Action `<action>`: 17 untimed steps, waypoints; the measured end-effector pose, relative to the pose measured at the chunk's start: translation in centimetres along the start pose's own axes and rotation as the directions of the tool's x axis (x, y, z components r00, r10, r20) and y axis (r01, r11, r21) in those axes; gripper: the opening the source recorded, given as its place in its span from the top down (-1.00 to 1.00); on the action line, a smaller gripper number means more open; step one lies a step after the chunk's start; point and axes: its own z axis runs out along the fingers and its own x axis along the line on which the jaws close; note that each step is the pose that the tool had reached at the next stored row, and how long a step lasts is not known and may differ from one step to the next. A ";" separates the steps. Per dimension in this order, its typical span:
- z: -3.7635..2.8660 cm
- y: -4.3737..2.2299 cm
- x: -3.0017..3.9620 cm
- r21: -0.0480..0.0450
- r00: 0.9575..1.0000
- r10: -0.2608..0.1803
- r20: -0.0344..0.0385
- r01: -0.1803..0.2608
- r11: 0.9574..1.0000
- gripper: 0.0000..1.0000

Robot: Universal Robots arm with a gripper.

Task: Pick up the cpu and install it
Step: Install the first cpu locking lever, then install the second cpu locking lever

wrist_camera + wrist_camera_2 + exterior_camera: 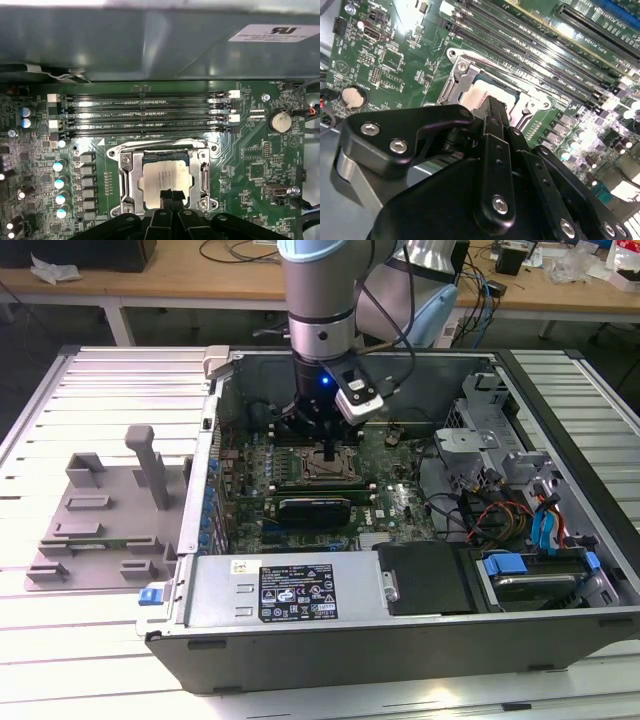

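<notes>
The cpu [162,175] lies flat inside the metal socket frame [125,175] on the green motherboard, silver top up. In the second wrist view it shows as a pale square [475,95] just ahead of the fingers. My gripper [167,194] hangs straight over it, with its two black fingers pressed together and their tips at the cpu's near edge. I cannot tell whether the tips touch the chip. In the exterior view the gripper [330,448] reaches down into the open computer case over the socket [322,465].
Several long memory slots [145,112] run beside the socket. A coin battery [279,121] sits on the board. The case wall [215,440] and power supply [290,585] ring the board, and cables [500,510] and drive bays are at the exterior view's right. A grey fixture [100,520] stands outside.
</notes>
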 end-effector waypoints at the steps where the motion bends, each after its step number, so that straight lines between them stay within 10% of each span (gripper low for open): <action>1: -0.37 -0.03 -0.04 0.000 1.000 0.000 0.000 0.000 1.000 0.79; 17: -1.02 -0.07 -0.12 0.000 1.000 0.000 0.000 0.000 1.000 0.79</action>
